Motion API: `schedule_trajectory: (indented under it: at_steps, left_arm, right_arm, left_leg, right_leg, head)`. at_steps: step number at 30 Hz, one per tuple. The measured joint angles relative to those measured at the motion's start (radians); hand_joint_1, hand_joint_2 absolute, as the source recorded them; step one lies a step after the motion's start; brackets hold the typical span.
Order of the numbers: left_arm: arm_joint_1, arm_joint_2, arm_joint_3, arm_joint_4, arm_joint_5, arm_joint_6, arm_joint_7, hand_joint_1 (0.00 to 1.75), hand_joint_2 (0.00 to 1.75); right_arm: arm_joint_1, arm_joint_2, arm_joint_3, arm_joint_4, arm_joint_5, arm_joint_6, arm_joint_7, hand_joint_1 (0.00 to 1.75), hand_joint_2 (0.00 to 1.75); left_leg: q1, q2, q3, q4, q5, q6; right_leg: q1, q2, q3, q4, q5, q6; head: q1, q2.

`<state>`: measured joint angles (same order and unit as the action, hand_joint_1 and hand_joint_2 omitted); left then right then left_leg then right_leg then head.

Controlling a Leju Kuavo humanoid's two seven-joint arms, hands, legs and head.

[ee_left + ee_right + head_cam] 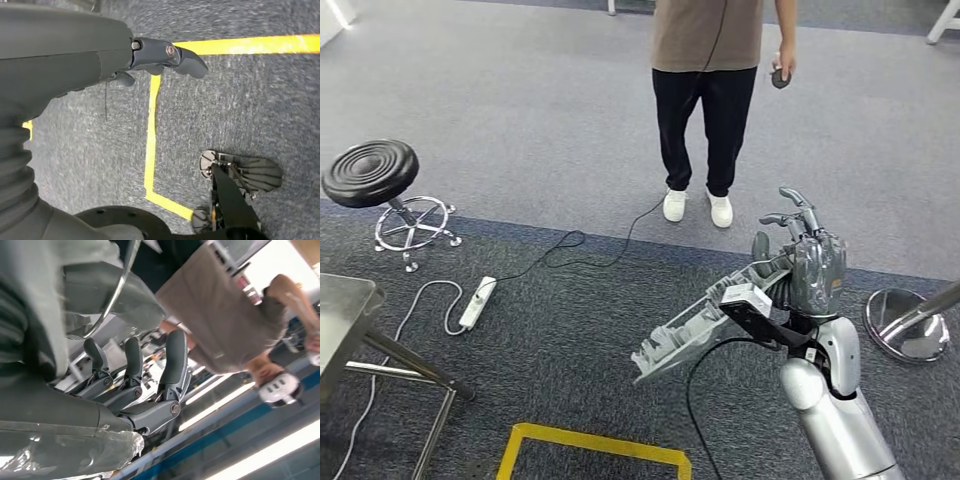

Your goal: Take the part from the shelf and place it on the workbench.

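Note:
The part (697, 325) is a long, pale grey ribbed plastic piece. My right hand (810, 260) grips it at one end, at the right of the head view. The part sticks out to the left and slopes down above the dark carpet. The right wrist view shows that hand's dark fingers (132, 365) curled in. My left hand (113, 55) hangs over the floor, its fingers (177, 54) stretched out with nothing in them. The corner of a metal table (343, 310) stands at the left edge.
A person (706, 60) stands straight ahead holding a small dark controller (781, 77). A black stool (371, 172) is far left, and a chrome stool base (907, 322) is at the right. A white power strip (477, 302) with cables and yellow floor tape (592, 445) lie on the carpet.

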<state>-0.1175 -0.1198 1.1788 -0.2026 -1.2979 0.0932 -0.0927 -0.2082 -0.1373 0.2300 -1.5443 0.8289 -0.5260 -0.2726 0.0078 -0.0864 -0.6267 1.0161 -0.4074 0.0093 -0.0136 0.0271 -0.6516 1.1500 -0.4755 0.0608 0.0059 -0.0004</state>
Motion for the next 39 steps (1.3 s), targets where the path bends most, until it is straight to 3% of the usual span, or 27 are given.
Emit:
schedule_trajectory:
  at_steps: [2,3,5,7,9,11,12,13,14,16,18,20,21,23,25,26,27,28,30,32,34,36,37,39]
  left_arm:
    - [-0.001,0.001,0.0,0.0,0.0,0.0,-0.001,0.0,1.75]
    - [0.0,0.002,0.0,0.0,0.0,0.0,-0.002,0.0,1.75]
    - [0.005,0.003,0.0,0.0,0.0,0.001,-0.004,0.0,1.75]
    - [0.008,0.006,0.0,0.0,-0.001,0.001,-0.004,0.0,1.75]
    - [0.006,0.006,0.0,0.0,-0.001,0.001,-0.004,0.0,1.75]
    - [0.002,0.006,0.0,0.0,-0.001,0.001,-0.004,0.0,1.75]
    - [0.002,0.005,0.0,0.0,-0.001,0.001,-0.005,0.0,1.75]
    - [0.002,0.006,0.0,0.0,0.0,0.002,-0.005,0.0,1.75]
    - [0.002,0.006,0.0,0.0,0.0,0.002,-0.006,0.0,1.75]
    - [0.001,0.008,0.0,0.0,0.001,0.002,-0.006,0.0,1.75]
    - [-0.003,0.008,0.0,0.0,0.001,0.002,-0.006,0.0,1.75]
    - [-0.001,0.008,0.0,0.0,0.001,0.001,-0.004,0.0,1.75]
    - [0.002,0.008,0.0,0.0,0.001,0.001,-0.003,0.0,1.75]
    - [0.002,0.009,0.0,0.0,0.001,0.001,-0.001,0.0,1.75]
    - [-0.001,0.01,0.0,0.0,0.001,0.001,0.0,0.0,1.75]
    - [-0.002,0.01,0.0,0.0,0.001,0.0,0.0,0.0,1.75]
    - [-0.002,0.009,0.0,0.0,0.001,0.0,0.0,0.0,1.75]
    - [0.0,0.009,0.0,0.0,0.001,0.0,0.001,0.0,1.75]
    - [0.001,0.008,0.0,0.0,0.001,-0.001,0.003,0.0,1.75]
    - [0.0,0.007,0.0,0.0,0.001,-0.001,0.004,0.0,1.75]
    - [0.001,0.008,0.0,0.0,0.001,-0.002,0.004,0.0,1.75]
    - [0.006,0.009,0.001,0.0,0.002,-0.004,0.004,0.0,1.75]
    - [0.009,0.01,0.001,0.0,0.004,-0.005,0.004,0.0,1.75]
    - [0.009,0.011,0.001,0.0,0.006,-0.006,0.005,0.0,1.75]
  right_arm:
    - [-0.008,0.0,0.0,0.001,0.0,0.0,0.0,1.75,1.75]
    - [-0.011,0.0,0.0,0.002,0.0,0.0,0.0,1.75,1.75]
    - [-0.015,0.0,0.0,0.003,-0.001,0.0,0.001,1.75,1.75]
    - [-0.022,0.0,-0.001,0.004,0.0,-0.001,0.0,1.75,1.75]
    - [-0.028,0.0,-0.003,0.005,0.0,-0.001,0.0,1.75,1.75]
    - [-0.029,0.0,-0.004,0.007,-0.001,-0.001,0.001,1.75,1.75]
    - [-0.03,0.0,-0.005,0.008,-0.001,-0.001,0.001,1.75,1.75]
    - [-0.031,0.0,-0.006,0.009,-0.001,-0.002,0.002,1.75,1.75]
    - [-0.034,0.0,-0.009,0.01,-0.001,-0.002,0.002,1.75,1.75]
    - [-0.041,-0.001,-0.017,0.011,0.001,-0.001,0.005,1.75,1.75]
    - [-0.049,-0.005,-0.026,0.013,0.002,-0.001,0.008,1.75,1.75]
    - [-0.055,-0.008,-0.03,0.014,0.004,0.0,0.009,1.75,1.75]
    - [-0.057,-0.01,-0.031,0.015,0.005,0.0,0.009,1.75,1.75]
    - [-0.062,-0.014,-0.034,0.015,0.007,0.0,0.009,1.75,1.75]
    - [-0.063,-0.019,-0.037,0.016,0.006,0.0,0.01,1.75,1.75]
    - [-0.062,-0.02,-0.038,0.018,0.005,0.0,0.01,1.75,1.75]
    - [-0.06,-0.021,-0.038,0.02,0.005,0.0,0.011,1.75,1.75]
    - [-0.058,-0.022,-0.038,0.021,0.006,0.0,0.011,1.75,1.75]
    - [-0.057,-0.024,-0.039,0.023,0.008,0.0,0.011,1.75,1.75]
    - [-0.056,-0.027,-0.043,0.023,0.012,0.0,0.013,1.75,1.75]
    - [-0.051,-0.028,-0.046,0.023,0.014,0.0,0.015,1.75,1.75]
    - [-0.045,-0.029,-0.047,0.022,0.015,0.0,0.018,1.75,1.75]
    - [-0.043,-0.03,-0.048,0.02,0.016,-0.001,0.018,1.75,1.75]
    - [-0.038,-0.03,-0.051,0.015,0.017,-0.002,0.019,1.75,1.75]
  left_leg:
    - [0.0,-0.024,-0.006,0.002,0.003,-0.01]
    - [0.002,-0.034,-0.01,0.001,0.006,-0.017]
    - [0.006,-0.05,-0.015,-0.005,0.013,-0.032]
    - [0.003,-0.017,-0.027,0.015,-0.004,-0.041]
    - [-0.001,0.042,-0.072,0.109,-0.06,-0.047]
    - [0.0,0.064,-0.128,0.226,-0.109,-0.05]
    - [0.0,0.067,-0.139,0.251,-0.11,-0.05]
    - [0.0,0.069,-0.133,0.242,-0.095,-0.049]
    - [-0.001,0.073,-0.109,0.199,-0.066,-0.046]
    - [-0.008,0.109,-0.038,0.074,-0.013,-0.039]
    - [-0.016,0.137,0.0,0.001,0.0,-0.027]
    - [-0.018,0.125,0.001,-0.01,-0.003,-0.015]
    - [-0.016,0.115,0.001,-0.011,-0.001,-0.011]
    - [-0.01,0.096,0.003,-0.014,0.002,0.0]
    - [-0.007,0.075,0.004,-0.015,0.002,0.006]
    - [-0.007,0.063,0.004,-0.015,0.002,0.007]
    - [-0.006,0.051,0.004,-0.014,0.002,0.007]
    - [-0.006,0.038,0.004,-0.014,0.002,0.007]
    - [-0.003,0.012,0.005,-0.013,0.003,0.003]
    - [-0.002,-0.014,0.002,-0.008,0.003,-0.007]
    - [0.001,-0.036,-0.008,-0.006,0.008,-0.021]
    - [0.006,-0.048,-0.015,-0.008,0.012,-0.033]
    - [0.005,-0.033,-0.02,-0.001,0.006,-0.039]
    - [0.001,0.024,-0.053,0.067,-0.036,-0.047]
  right_leg:
    - [-0.005,0.033,0.042,-0.091,0.027,-0.003]
    - [-0.004,0.041,0.048,-0.104,0.025,-0.005]
    - [-0.002,0.026,0.05,-0.109,0.027,-0.014]
    - [-0.004,0.006,0.053,-0.117,0.033,-0.027]
    - [-0.002,-0.017,0.056,-0.123,0.035,-0.036]
    - [0.001,-0.042,0.056,-0.123,0.034,-0.04]
    - [0.002,-0.054,0.056,-0.123,0.033,-0.04]
    - [0.003,-0.066,0.056,-0.123,0.033,-0.04]
    - [0.003,-0.077,0.057,-0.123,0.032,-0.039]
    - [0.007,-0.098,0.06,-0.122,0.028,-0.034]
    - [0.013,-0.117,0.062,-0.121,0.025,-0.025]
    - [0.015,-0.135,0.066,-0.123,0.022,-0.015]
    - [0.014,-0.131,0.067,-0.121,0.019,-0.009]
    - [0.01,-0.09,0.048,-0.074,-0.012,0.001]
    - [0.007,-0.045,-0.012,0.049,-0.071,0.007]
    - [0.007,-0.036,-0.044,0.112,-0.094,0.008]
    - [0.007,-0.033,-0.068,0.152,-0.101,0.009]
    - [0.006,-0.031,-0.074,0.155,-0.088,0.009]
    - [0.002,-0.017,-0.035,0.058,-0.02,0.009]
    - [-0.007,0.03,0.022,-0.063,0.026,0.009]
    - [-0.01,0.055,0.045,-0.107,0.029,0.003]
    - [-0.007,0.036,0.047,-0.11,0.03,-0.01]
    - [-0.007,0.025,0.049,-0.113,0.031,-0.017]
    - [-0.007,-0.001,0.053,-0.118,0.034,-0.03]
  head:
    - [-0.001,0.0]
    - [-0.001,0.0]
    - [-0.001,0.0]
    - [-0.005,0.0]
    - [-0.011,0.0]
    - [-0.014,0.0]
    - [-0.014,0.0]
    - [-0.014,0.0]
    - [-0.014,0.0]
    - [-0.014,0.0]
    - [-0.014,0.0]
    - [-0.013,0.0]
    - [-0.012,0.0]
    - [-0.009,0.0]
    - [-0.004,0.0]
    - [-0.003,0.0]
    - [-0.002,0.0]
    - [-0.001,0.0]
    - [-0.001,0.0]
    - [-0.001,0.0]
    - [0.0,0.0]
    - [0.0,0.0]
    - [-0.003,0.0]
    - [-0.01,0.0]
